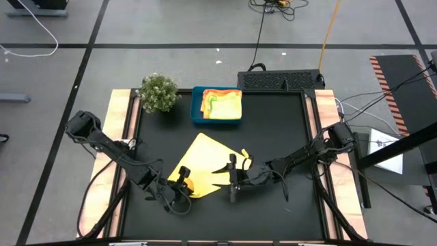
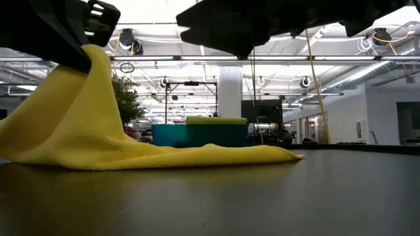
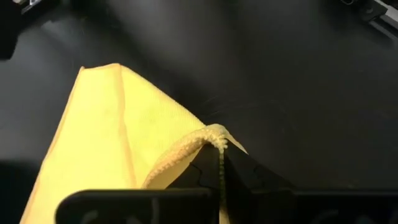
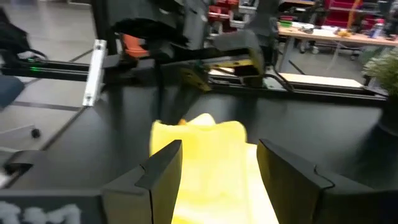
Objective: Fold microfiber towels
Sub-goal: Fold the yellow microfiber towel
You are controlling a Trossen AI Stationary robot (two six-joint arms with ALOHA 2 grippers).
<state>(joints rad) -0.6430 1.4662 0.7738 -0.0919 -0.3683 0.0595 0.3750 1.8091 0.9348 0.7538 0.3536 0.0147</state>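
Item 1: yellow towel (image 1: 205, 160), lower centre of the high view, spread on the black table (image 1: 273, 123).
Left gripper (image 3: 219, 167): pinched tight on the towel's corner and raising it, probably to carry that corner across for a fold.
Right gripper (image 4: 217, 174): fingers apart over the towel's opposite edge, gripping nothing, likely placed to take it.
Item 2: folded towels (image 1: 222, 104), upper centre, stacked in the blue tray (image 1: 197, 113).
Item 3: plant (image 1: 158, 91), beside the tray.
Obscured: the low view cuts off both arms; stack count unclear.
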